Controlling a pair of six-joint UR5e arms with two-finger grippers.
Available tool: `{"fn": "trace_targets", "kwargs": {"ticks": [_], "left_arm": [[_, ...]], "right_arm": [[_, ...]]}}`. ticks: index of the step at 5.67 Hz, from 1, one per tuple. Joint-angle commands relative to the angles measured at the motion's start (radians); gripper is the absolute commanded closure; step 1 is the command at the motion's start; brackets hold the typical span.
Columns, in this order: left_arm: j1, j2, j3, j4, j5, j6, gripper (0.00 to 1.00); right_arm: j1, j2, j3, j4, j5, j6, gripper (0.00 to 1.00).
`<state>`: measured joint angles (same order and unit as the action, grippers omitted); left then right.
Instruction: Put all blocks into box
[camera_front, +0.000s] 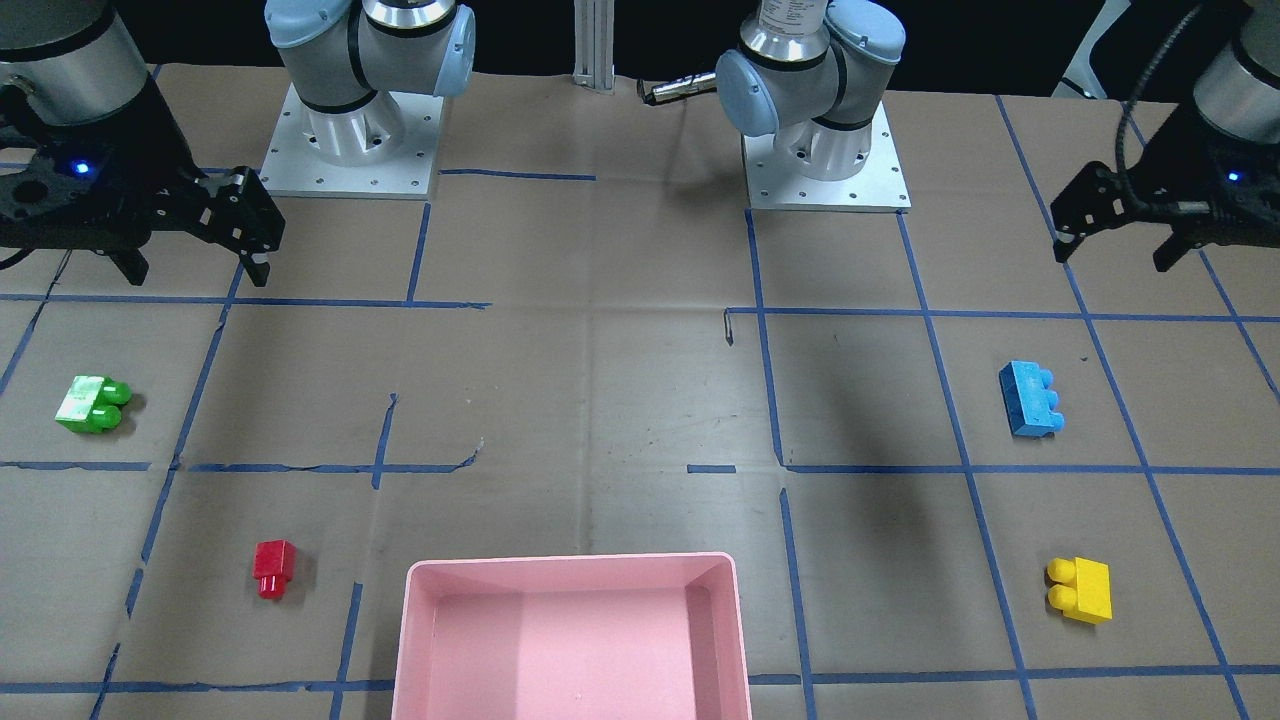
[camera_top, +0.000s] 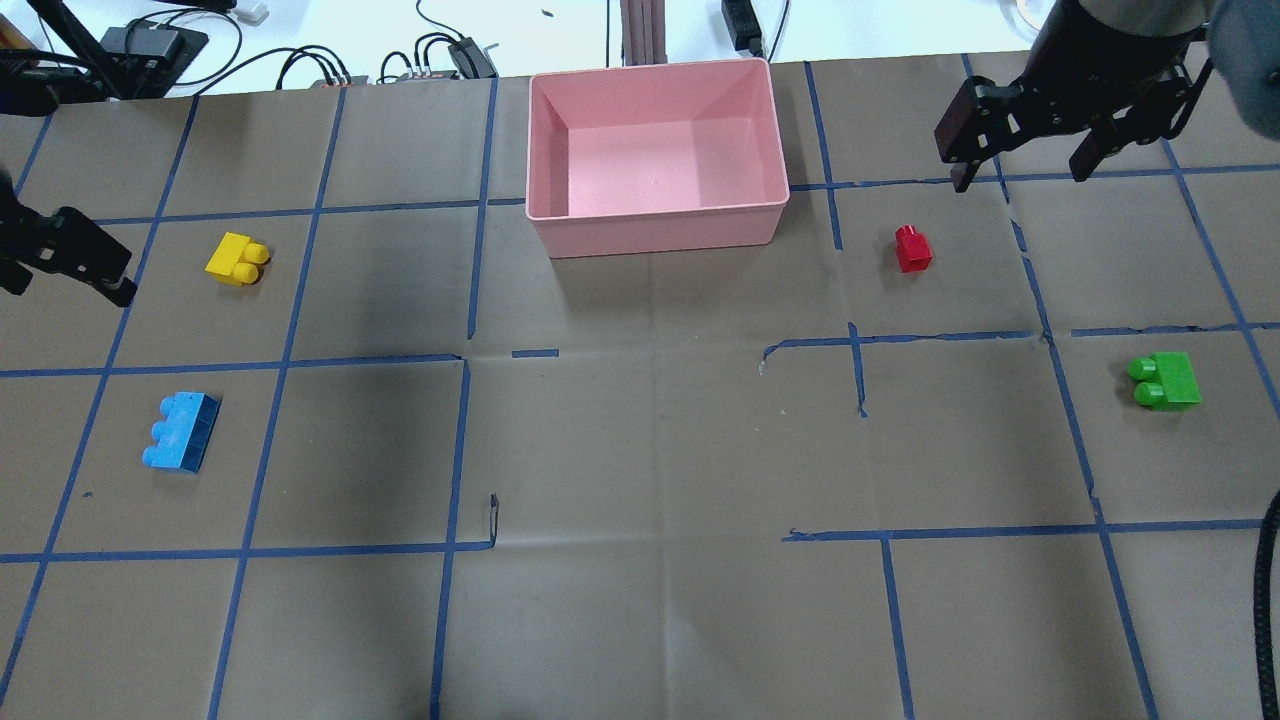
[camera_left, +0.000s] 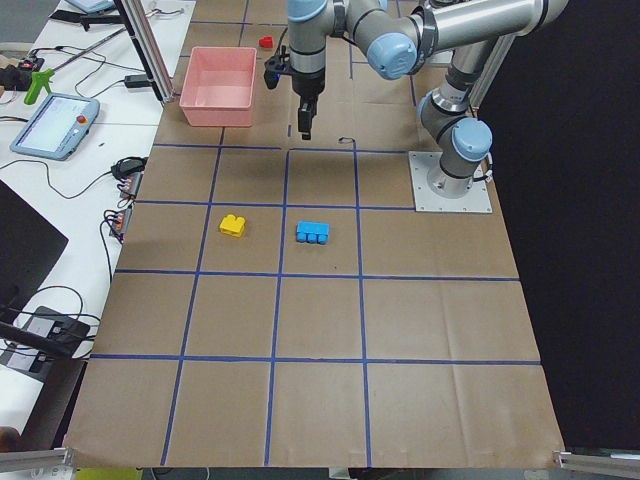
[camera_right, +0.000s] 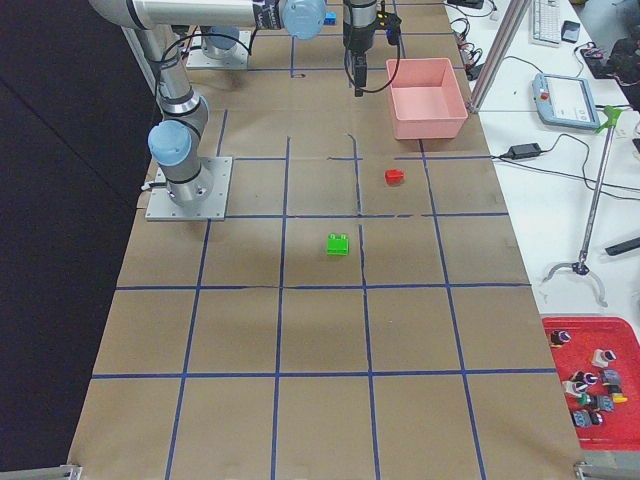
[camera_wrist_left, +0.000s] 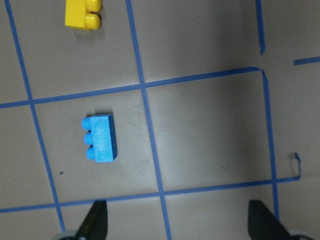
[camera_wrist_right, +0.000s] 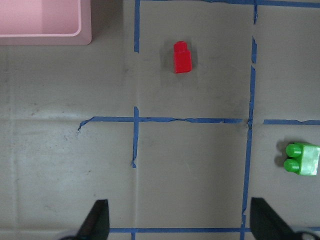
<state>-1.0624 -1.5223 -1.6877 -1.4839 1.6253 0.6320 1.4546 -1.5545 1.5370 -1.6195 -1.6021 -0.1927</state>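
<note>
The pink box (camera_top: 655, 235) stands empty at the table's far middle. The yellow block (camera_top: 236, 260) and the blue block (camera_top: 182, 432) lie on the paper on my left side. The red block (camera_top: 912, 249) and the green block (camera_top: 1165, 380) lie on my right side. My left gripper (camera_top: 65, 275) is open and empty, raised above the table beside the yellow block. My right gripper (camera_top: 1020, 178) is open and empty, raised nearer me than the red block. The left wrist view shows the blue block (camera_wrist_left: 101, 138) below, and the right wrist view shows the red block (camera_wrist_right: 182, 57).
Brown paper with blue tape lines covers the table (camera_top: 650, 450). The two arm bases (camera_front: 350, 150) stand at the robot's edge. Cables and devices (camera_top: 300, 60) lie past the far edge, behind the box.
</note>
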Motion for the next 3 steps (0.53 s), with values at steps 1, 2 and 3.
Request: {"fn": "trace_targets", "kwargs": {"ticks": [1,2,3], "left_arm": [[0.110,-0.067,-0.068,0.130,-0.048,0.054,0.01],[0.111,-0.112,-0.114,0.216,-0.050,0.051,0.01],[0.113,-0.169,-0.195,0.370,-0.050,0.049,0.01]], "right_arm": [[-0.138,-0.010,0.034,0.001,0.002,-0.250,0.00],[-0.231,-0.012,0.066,0.003,0.008,-0.327,0.00],[-0.300,-0.012,0.084,-0.010,0.110,-0.329,0.00]]}}
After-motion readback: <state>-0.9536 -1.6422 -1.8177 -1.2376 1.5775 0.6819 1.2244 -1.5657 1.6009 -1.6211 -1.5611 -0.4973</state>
